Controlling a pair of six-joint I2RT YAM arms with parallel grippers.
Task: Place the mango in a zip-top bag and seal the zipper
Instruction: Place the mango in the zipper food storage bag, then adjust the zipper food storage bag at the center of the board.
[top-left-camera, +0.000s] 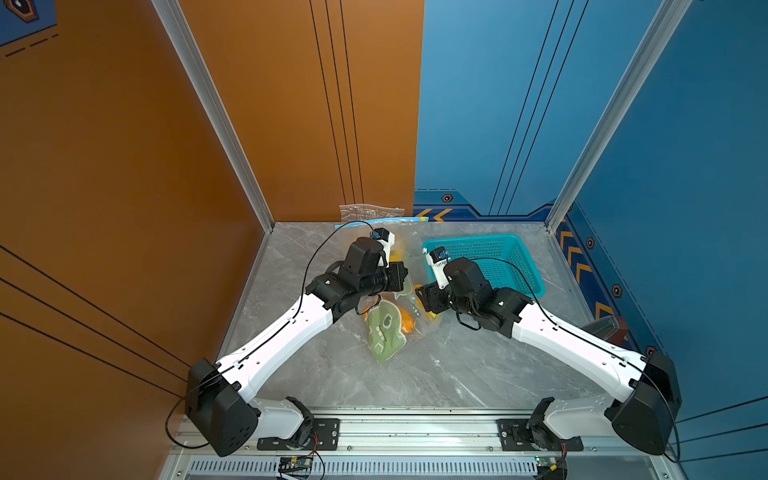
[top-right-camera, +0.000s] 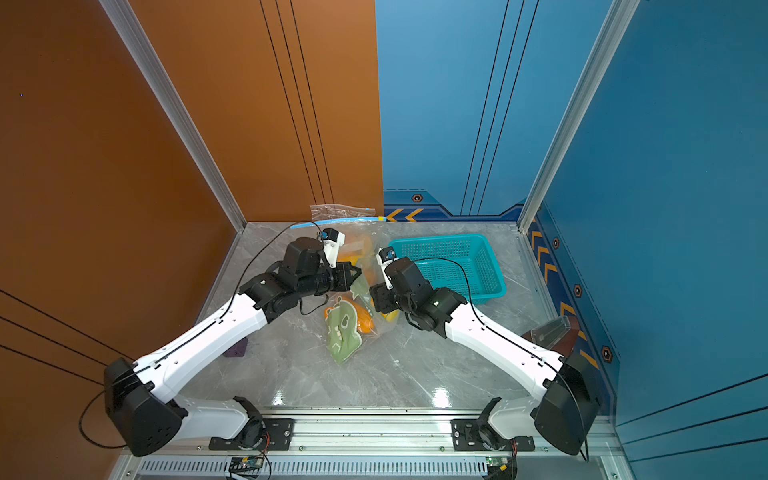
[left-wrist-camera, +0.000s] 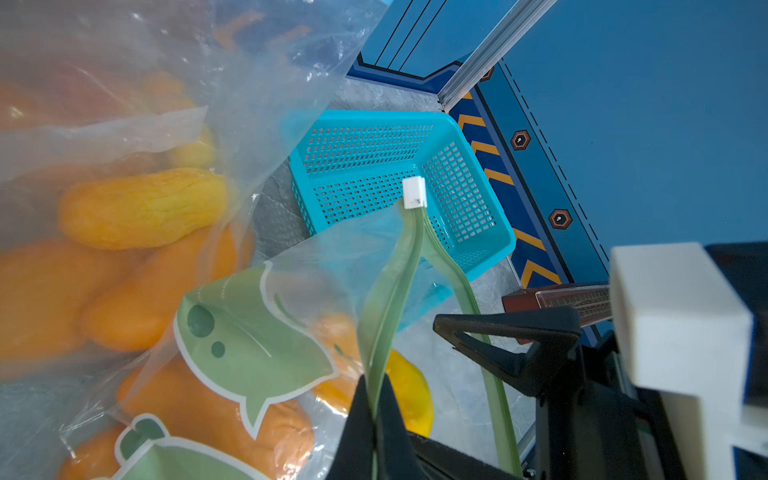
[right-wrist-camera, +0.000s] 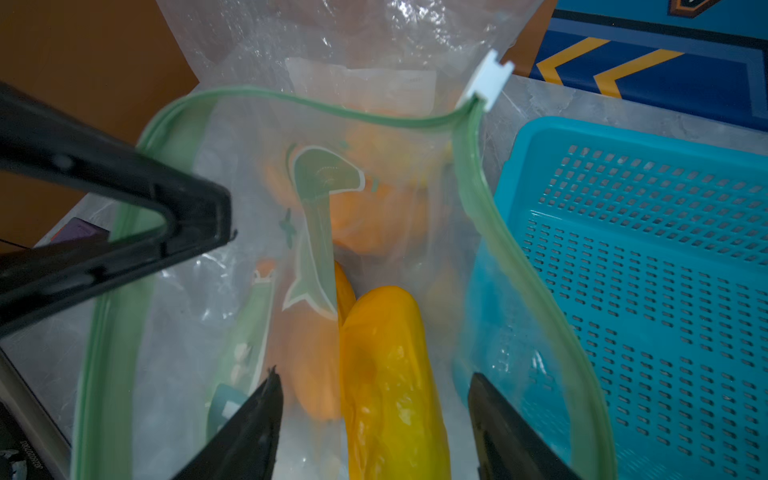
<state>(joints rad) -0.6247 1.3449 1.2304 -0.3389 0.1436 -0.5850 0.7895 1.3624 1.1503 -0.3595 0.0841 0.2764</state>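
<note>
Top views: zip-top bag (top-left-camera: 386, 332) is clear film with a green cartoon print, orange fruit showing through; it lies mid-table between both arms. Only a yellow sliver of the mango (top-left-camera: 432, 316) shows, under the right claw (top-left-camera: 420, 298). Surface is a glossy grey marble table (top-left-camera: 436, 374); orange wall on the left, blue wall on the right, aluminium posts at the back corners. Teal basket (top-right-camera: 453, 266) sits back right, just beside the bag. Bag's long axis runs front to back: closed bottom toward the robot's bases, mouth raised toward the back

Left wrist: left claw (left-wrist-camera: 375, 399) pinched tight on the bag's green zipper (left-wrist-camera: 390, 291); white slider (left-wrist-camera: 414, 192) sits at the far end of the track. A second clear bag (left-wrist-camera: 124, 124) of orange and yellow fruit lies beyond

Right wrist: right claw spread wide, holding nothing. Mango is smooth, glossy yellow, elongated; it lies between the fingers without touching them, inside the open mouth. Its long axis points down into the bag, alongside the orange fruit. Zipper unsealed, rim looped open
</note>
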